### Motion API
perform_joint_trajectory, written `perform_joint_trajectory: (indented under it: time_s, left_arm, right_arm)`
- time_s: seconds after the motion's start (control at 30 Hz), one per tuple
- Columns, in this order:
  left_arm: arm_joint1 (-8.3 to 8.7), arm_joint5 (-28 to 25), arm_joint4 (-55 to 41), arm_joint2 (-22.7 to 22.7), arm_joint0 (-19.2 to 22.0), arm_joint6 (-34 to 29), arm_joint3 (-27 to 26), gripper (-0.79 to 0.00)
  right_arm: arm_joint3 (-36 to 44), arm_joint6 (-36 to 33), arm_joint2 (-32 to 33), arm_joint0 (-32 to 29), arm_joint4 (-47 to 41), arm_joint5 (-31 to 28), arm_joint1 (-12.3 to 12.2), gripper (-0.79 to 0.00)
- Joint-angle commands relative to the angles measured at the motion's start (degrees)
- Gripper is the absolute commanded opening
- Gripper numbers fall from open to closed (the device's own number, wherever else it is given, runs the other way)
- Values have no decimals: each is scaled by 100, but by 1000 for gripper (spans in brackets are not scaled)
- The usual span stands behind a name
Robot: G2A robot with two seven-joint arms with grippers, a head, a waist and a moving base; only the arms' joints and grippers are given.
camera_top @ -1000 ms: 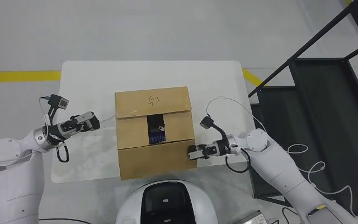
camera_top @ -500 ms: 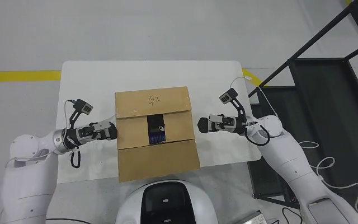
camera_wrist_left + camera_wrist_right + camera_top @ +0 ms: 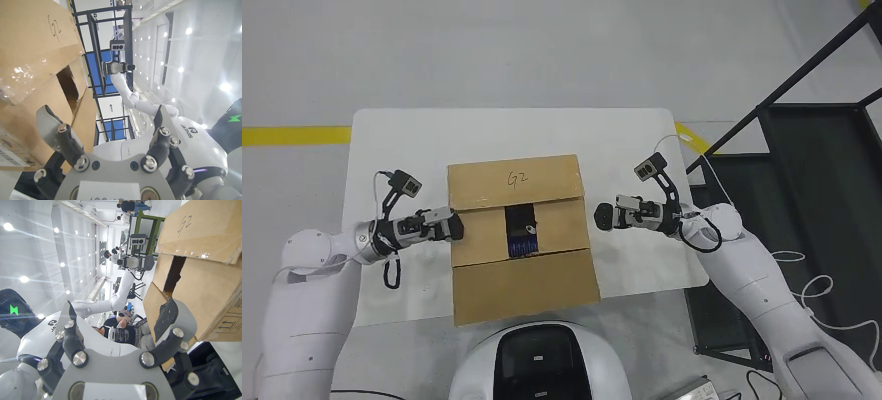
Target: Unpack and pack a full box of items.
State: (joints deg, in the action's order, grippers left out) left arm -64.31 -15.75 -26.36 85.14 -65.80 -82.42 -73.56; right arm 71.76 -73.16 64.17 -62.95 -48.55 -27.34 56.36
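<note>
All flaps but the near one on top of the cardboard box (image 3: 517, 235) were folded inward but unsealed, leaving a narrow dark slot at the centre through which something blue (image 3: 523, 243) showed (the contents, we took it, not yet lifted out). The box sat in the middle of the white table (image 3: 392, 140). The left gripper (image 3: 449, 224) was at the box's left side, level with its top edge, fingers spread wide with nothing between them. In the left wrist view one finger (image 3: 47, 121) lay across the cardboard wall, though we could not tell whether it touched. The right gripper (image 3: 603, 215) hung just beside the box's right side, likewise wide open and empty, its ribbed pad (image 3: 164, 317) turned toward the box's edge. We judged that the arms flanked the box at flap height so that each could catch a flap and fold it outward, which unpacking needed first. The flaps looked thin and springy, so we expected they might swing back unless held.
</note>
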Motion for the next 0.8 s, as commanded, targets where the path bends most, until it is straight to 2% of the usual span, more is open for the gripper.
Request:
perform_joint_trajectory:
  time_s: [0.0,0.2,0.5,0.77]
  left_arm:
    - [13,30,-4,-19,35,-44,98,0]
    - [27,84,22,-144,191,96,435,0]
    - [-2,102,-216,-405,648,193,1052,0]
    - [-38,12,-814,-468,1080,145,1330,0]
  right_arm:
    - [0,0,0,0,0,0,0,0]
    - [0,0,0,0,0,0,0,0]
    - [0,0,0,0,0,0,0,0]
    - [0,0,0,0,0,0,0,0]
